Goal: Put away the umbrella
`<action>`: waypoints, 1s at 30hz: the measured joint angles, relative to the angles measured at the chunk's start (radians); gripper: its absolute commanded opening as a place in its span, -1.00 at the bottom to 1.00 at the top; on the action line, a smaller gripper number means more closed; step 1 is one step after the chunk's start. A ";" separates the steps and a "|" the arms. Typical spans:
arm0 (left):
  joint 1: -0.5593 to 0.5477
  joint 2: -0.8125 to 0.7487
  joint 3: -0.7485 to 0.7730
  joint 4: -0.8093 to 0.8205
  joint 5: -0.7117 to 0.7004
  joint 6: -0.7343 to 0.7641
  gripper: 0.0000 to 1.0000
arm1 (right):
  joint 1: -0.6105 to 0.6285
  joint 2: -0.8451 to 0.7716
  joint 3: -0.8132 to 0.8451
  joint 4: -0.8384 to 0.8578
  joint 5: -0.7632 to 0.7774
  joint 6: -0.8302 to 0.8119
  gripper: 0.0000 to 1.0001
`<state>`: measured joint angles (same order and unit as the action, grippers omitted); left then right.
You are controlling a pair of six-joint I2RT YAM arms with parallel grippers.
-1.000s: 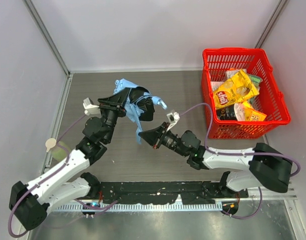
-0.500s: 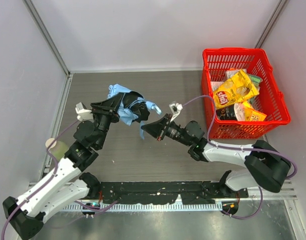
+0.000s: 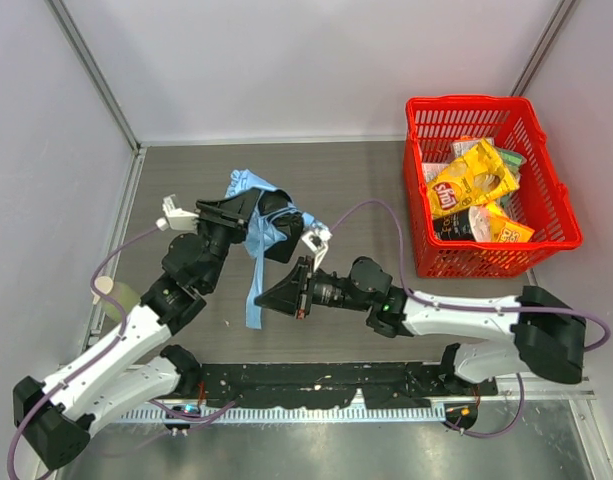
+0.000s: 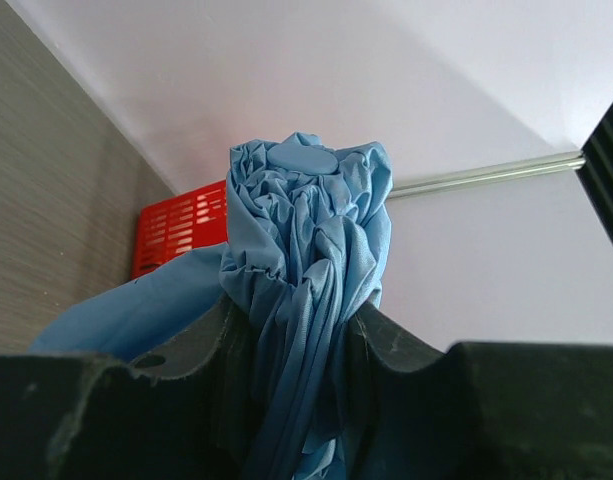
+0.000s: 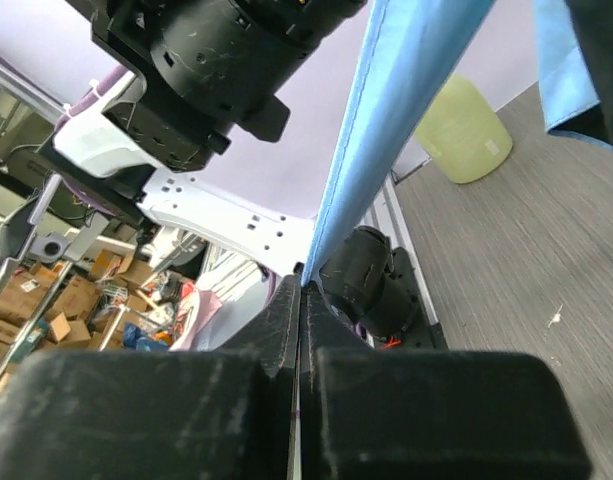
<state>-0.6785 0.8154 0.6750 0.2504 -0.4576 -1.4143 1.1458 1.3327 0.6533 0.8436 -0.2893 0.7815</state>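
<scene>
The umbrella (image 3: 254, 190) is a folded bundle of light blue fabric held above the table, left of centre. My left gripper (image 3: 248, 208) is shut on it; in the left wrist view the gathered fabric (image 4: 308, 230) fills the gap between the black fingers (image 4: 406, 350). A flat blue strap (image 3: 254, 285) hangs from the bundle down to my right gripper (image 3: 260, 300). That gripper is shut on the strap's lower end. In the right wrist view the strap (image 5: 386, 130) rises taut from the closed fingertips (image 5: 299, 283). The shaft and handle are hidden.
A red basket (image 3: 491, 104) with a yellow chip bag (image 3: 471, 180) and other snack packs stands at the back right, and its wall (image 4: 176, 225) also shows in the left wrist view. A pale yellow-green container (image 3: 121, 297) (image 5: 464, 130) stands by the left wall.
My right gripper has moved down and to the left, drawing the blue strap out long and straight from the bundle. The left gripper with the umbrella barely moved.
</scene>
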 measured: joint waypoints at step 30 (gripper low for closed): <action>-0.040 0.013 0.056 -0.002 -0.066 0.401 -1.00 | 0.014 0.156 0.842 -1.184 0.647 -0.367 -0.28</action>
<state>-0.7181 0.8288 0.7307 0.2485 -0.5240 -1.0134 1.1595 1.4883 1.4956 -0.3405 0.3580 0.4141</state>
